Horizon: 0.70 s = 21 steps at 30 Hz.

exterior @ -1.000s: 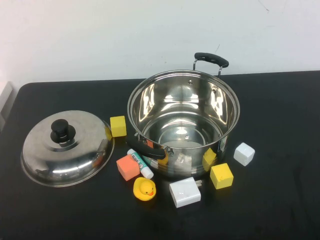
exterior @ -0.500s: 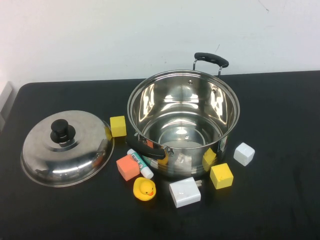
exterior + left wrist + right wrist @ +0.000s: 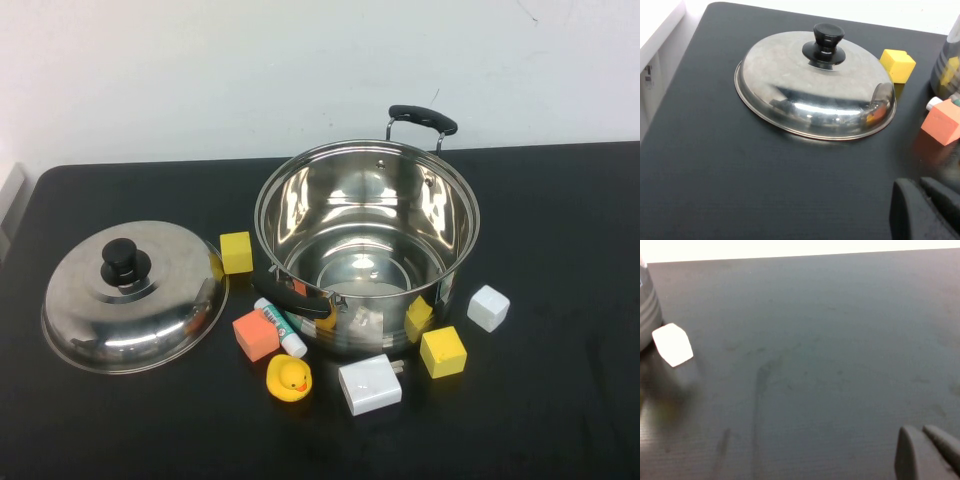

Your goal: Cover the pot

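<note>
Black matting covers the bench, where the pot [image 3: 367, 248] stands open near the far edge, its lid [image 3: 134, 295] toward the left edge looking rigid, slick, best taken by the knob [image 3: 823, 43]; left gripper [image 3: 926, 210] and right gripper [image 3: 925, 454] hover with fingers together.

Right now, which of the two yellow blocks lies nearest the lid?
The yellow block between the lid and the pot; the other yellow block sits on the pot's near side. Neither gripper appears overhead.

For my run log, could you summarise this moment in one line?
pot uncovered | lid on table, left | left gripper shut, near lid | right gripper shut, parked
</note>
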Motion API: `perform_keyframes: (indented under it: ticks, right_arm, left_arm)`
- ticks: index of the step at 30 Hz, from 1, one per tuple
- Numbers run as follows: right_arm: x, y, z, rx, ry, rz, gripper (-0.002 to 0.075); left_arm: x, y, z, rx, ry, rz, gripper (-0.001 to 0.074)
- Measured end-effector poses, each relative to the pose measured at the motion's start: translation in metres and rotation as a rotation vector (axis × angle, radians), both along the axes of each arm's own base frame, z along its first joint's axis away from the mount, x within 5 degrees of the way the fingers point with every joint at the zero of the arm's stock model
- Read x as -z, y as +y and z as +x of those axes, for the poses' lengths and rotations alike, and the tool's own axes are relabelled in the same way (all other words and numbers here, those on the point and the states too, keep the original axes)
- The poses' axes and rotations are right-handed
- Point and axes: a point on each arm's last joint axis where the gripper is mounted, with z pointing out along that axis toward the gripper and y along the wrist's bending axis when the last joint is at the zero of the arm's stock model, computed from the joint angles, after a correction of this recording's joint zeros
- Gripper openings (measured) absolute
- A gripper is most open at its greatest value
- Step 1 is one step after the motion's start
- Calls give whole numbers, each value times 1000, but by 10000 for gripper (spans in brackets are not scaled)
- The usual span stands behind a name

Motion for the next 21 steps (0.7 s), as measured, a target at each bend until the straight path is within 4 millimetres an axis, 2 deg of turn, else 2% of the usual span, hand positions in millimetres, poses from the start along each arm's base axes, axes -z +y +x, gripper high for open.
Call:
perform_keyframes:
  ticks: [9, 14, 21]
  right_arm:
    - [0, 0, 0, 0, 0, 0, -2]
    - [0, 0, 0, 0, 0, 0, -2]
    - [0, 0, 0, 0, 0, 0, -2]
  left_arm:
    - [0, 0, 0, 0, -5, 0, -1]
    - [-6, 0, 2, -2, -79, -21, -1]
    - [-46, 1, 1, -17, -518, -64, -1]
